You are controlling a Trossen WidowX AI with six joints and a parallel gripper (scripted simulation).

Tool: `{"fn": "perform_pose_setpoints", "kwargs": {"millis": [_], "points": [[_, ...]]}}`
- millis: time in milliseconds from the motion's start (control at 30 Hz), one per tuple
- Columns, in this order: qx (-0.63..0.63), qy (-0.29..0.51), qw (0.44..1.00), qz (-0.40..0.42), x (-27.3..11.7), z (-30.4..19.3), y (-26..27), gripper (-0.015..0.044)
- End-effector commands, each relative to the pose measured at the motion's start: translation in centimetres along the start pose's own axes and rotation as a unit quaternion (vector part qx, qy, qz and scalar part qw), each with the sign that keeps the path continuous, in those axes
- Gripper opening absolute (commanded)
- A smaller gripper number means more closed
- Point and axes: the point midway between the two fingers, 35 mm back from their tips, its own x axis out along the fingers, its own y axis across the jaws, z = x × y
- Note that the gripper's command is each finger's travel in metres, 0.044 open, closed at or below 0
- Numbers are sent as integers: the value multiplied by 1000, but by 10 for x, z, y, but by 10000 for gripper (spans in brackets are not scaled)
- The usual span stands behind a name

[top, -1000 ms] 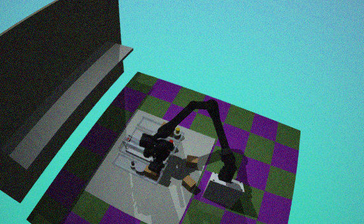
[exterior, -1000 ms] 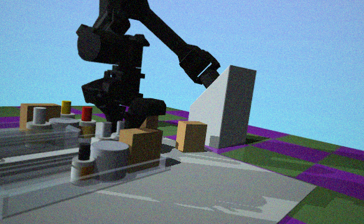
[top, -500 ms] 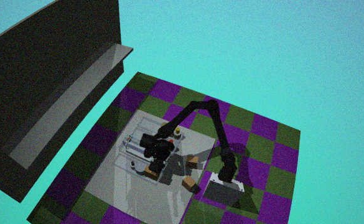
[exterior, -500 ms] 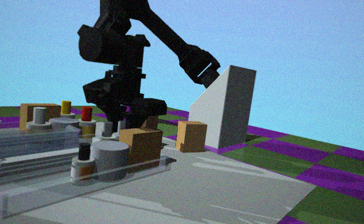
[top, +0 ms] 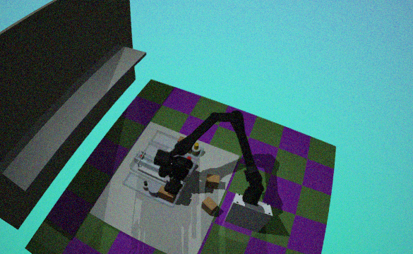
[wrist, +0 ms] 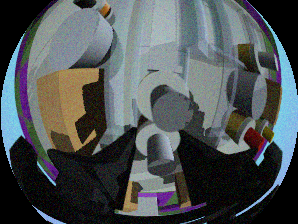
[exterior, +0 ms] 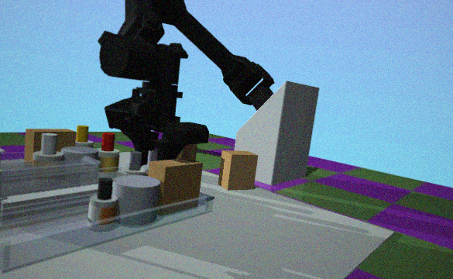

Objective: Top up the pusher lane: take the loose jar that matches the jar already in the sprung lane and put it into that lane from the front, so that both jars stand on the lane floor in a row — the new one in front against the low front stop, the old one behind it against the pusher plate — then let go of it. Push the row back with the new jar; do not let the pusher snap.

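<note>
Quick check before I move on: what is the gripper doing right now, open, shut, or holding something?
Gripper: shut on the small pale jar with a grey cylindrical cap, held among the clear lanes.

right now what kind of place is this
Probably a mock shop-shelf restocking bench: clear plastic lanes holding small capped jars and cardboard boxes, all on a grey mat over a checkered floor, with the claw shut on a grey-capped jar.

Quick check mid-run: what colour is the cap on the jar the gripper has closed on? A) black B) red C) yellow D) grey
D. In the wrist view the gripper is shut on a jar with a grey cap; the red-capped jar stands apart.
</note>
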Motion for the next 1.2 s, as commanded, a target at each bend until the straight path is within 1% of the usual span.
{"fn": "perform_pose_setpoints", "kwargs": {"millis": [0, 833, 1167], "points": [[3, -3, 1000, -2, 0, 1, -1, 0], [3, -3, 1000, -2, 0, -3, 0, 0], [3, -3, 1000, -2, 0, -2, 0, 263]]}}
